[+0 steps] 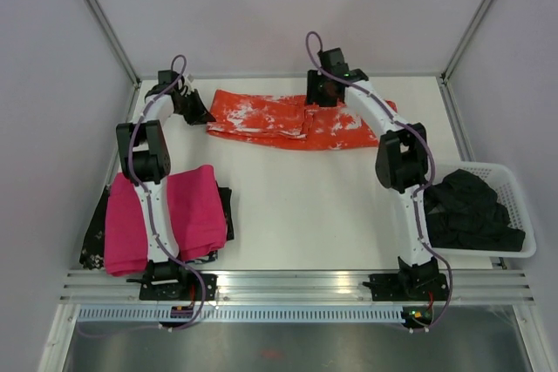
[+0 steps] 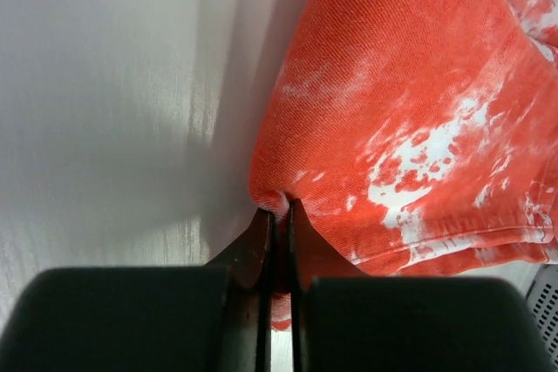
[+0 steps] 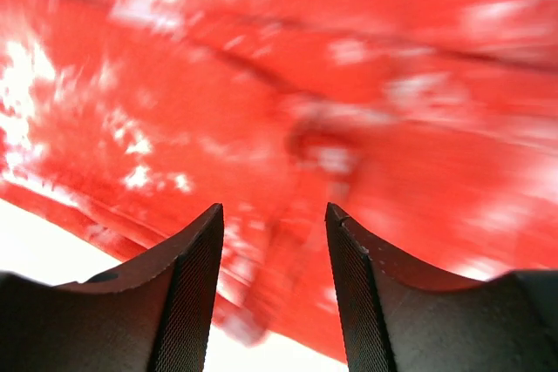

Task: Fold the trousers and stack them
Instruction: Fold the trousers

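The trousers [image 1: 288, 124] lie along the far edge of the desk [image 1: 305, 206], with their long axis running left to right. My left jaws are clenched on the fabric fold at the left end. My right jaws hang spread above the middle-right stretch, gripping nothing. I judge the next fold carries that left end rightward along the axis.
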Tool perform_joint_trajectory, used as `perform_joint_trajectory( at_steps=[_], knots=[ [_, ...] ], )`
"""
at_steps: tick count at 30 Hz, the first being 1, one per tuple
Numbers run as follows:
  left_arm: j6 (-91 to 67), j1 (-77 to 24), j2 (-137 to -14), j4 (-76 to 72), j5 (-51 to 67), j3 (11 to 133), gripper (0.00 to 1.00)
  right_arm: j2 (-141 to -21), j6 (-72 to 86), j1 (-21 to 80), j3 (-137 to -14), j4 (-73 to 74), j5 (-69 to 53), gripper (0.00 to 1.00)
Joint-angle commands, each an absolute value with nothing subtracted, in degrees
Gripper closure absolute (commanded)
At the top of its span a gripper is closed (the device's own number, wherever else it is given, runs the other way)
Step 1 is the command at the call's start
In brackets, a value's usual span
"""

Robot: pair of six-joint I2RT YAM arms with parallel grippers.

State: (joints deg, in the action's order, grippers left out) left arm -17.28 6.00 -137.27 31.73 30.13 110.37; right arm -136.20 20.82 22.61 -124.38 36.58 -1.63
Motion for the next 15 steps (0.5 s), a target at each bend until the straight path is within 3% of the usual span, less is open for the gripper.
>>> perform_joint_trajectory(
  at_steps=[1,8,15],
  knots=[
    [-14.6,6.1,-137.6,31.5,25.3,113.0,0.98,-126.7,23.2,15.1,-124.9,40.9,2.0,0.42],
    [-12.0,12.6,-129.2,38.0,14.2,121.0,0.98,-117.6,18.7,9.7,-112.9,41.8,11.3,0.37],
    [-10.7,13.4,-122.5,41.5,8.4,129.9,0.98,-118.3,21.7,8.4,-110.7,40.8,9.8,0.37]
  ],
)
